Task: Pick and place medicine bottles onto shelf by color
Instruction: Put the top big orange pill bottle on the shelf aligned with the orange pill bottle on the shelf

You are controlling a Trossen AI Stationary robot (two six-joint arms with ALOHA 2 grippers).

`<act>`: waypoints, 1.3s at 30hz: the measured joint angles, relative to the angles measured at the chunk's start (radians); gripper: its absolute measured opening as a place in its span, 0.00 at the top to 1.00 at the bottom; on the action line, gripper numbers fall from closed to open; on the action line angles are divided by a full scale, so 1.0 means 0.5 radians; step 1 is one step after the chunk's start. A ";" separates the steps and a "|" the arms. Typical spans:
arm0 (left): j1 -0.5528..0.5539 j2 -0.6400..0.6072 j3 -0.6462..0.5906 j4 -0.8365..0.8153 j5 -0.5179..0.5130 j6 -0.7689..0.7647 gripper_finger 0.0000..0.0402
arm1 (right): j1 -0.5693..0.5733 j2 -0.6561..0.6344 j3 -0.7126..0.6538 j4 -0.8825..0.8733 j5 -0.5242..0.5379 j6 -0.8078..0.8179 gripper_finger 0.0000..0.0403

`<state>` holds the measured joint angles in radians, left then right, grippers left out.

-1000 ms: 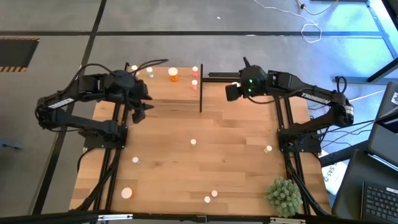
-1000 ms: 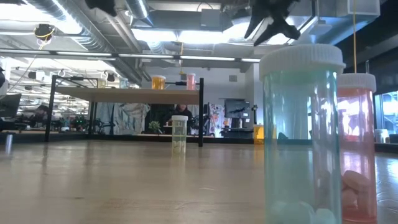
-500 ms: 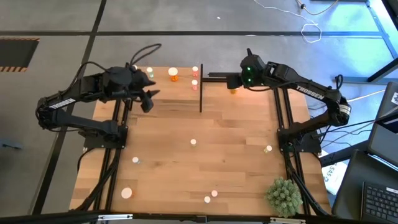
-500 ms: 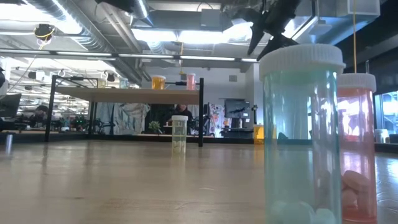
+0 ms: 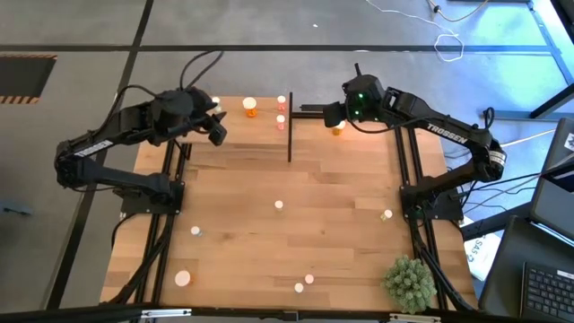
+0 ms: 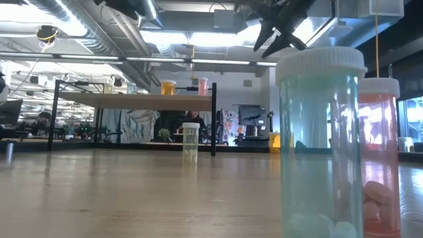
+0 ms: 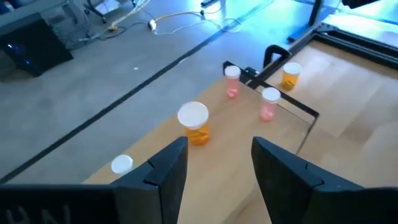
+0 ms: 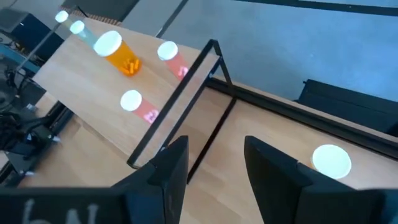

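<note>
- Above the desk's far edge, my left fingers (image 5: 216, 133) hang apart and empty over the shelf (image 5: 235, 123), which holds an orange bottle (image 5: 249, 109) and two reddish bottles (image 5: 281, 109).
- At two o'clock, my right fingers (image 5: 330, 114) hover parted over another orange bottle (image 5: 338, 129).
- Risk, as I judge it: a low swing could clip the black post (image 5: 289, 126) or topple shelved bottles.
- Loose bottles (image 5: 279, 205) wait at six o'clock.

bright ceiling lights glare; near bottles (image 6: 322, 142) blurred, blue cast
</note>
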<state>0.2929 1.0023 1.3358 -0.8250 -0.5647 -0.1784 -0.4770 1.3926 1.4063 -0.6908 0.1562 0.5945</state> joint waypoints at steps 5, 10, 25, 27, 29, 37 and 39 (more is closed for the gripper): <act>0.080 0.084 0.001 -0.004 0.018 0.047 0.57 | 0.001 0.000 0.000 0.030 0.001 -0.003 0.61; 0.085 0.095 0.001 -0.008 0.016 0.142 0.57 | 0.001 0.000 0.000 0.029 0.000 -0.001 0.61; 0.085 0.105 0.001 -0.007 0.017 0.185 0.57 | 0.001 0.000 0.000 0.040 -0.003 0.003 0.61; 0.085 0.105 0.001 -0.007 0.016 0.185 0.57 | 0.001 0.000 0.000 0.017 -0.003 0.017 0.61; 0.085 0.105 0.001 -0.007 0.016 0.185 0.57 | 0.001 0.000 0.000 0.016 -0.001 0.062 0.61; 0.085 0.105 0.001 -0.007 0.016 0.185 0.57 | -0.008 0.000 0.000 -0.011 0.000 0.171 0.61; 0.085 0.105 0.001 -0.007 0.016 0.185 0.57 | -0.011 0.000 -0.001 -0.045 0.000 0.226 0.61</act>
<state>0.3355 1.0546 1.3361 -0.8288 -0.5568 -0.0856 -0.4827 1.3926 1.4059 -0.7134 0.1561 0.7076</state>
